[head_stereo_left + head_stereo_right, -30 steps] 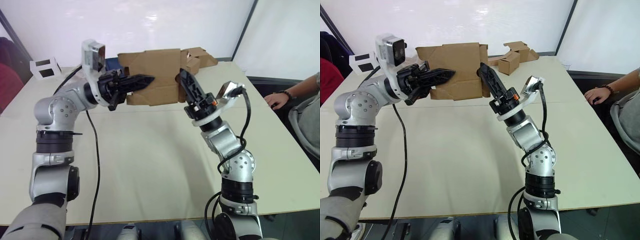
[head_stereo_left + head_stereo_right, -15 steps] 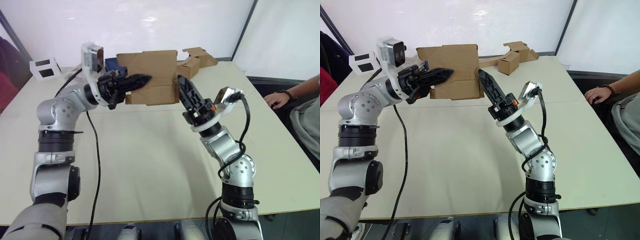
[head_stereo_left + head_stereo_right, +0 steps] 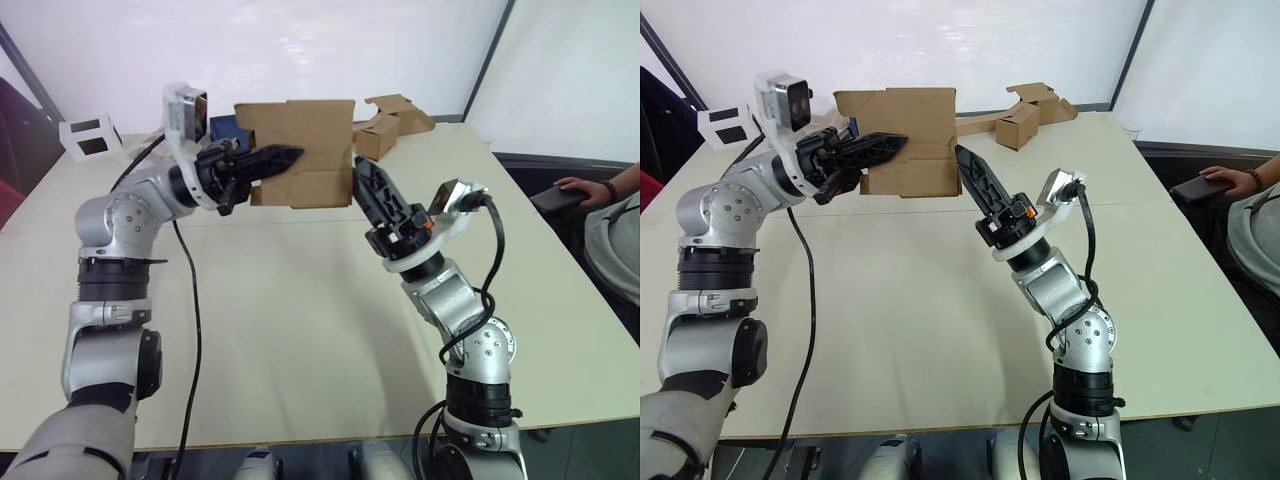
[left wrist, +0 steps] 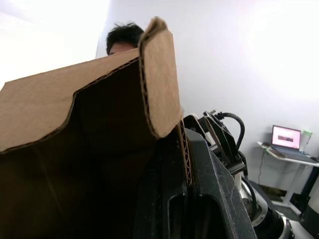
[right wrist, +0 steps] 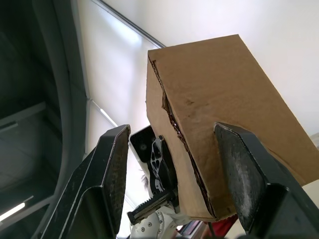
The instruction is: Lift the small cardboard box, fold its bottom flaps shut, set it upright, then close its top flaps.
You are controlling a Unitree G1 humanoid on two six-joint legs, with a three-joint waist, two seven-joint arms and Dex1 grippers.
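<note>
A pale beige table (image 3: 300,330) stretches away from the robot, bare in its near half. Above the table's middle the right gripper (image 3: 362,172) points up and away, its two black fingers spread apart with nothing between them; its tips sit just beside the lower right corner of the small cardboard box (image 3: 305,152). In the right wrist view the box's near edge stands in the gap between those spread fingers (image 5: 112,169), not visibly touched by either. The box is held off the table, in front of the robot and slightly to its left, with one broad brown side facing the camera and a crease running across its lower part. The left gripper (image 3: 285,157) reaches in from the left and is clamped on the box's left side, its fingers lying across the face; the left wrist view shows a cardboard panel pinched between them. Farther back, near the table's far edge, lie other brown cardboard pieces (image 3: 392,120) and a small white block with dark squares (image 3: 88,135). At the far right a person's hand (image 3: 585,185) rests on a dark object.
</note>
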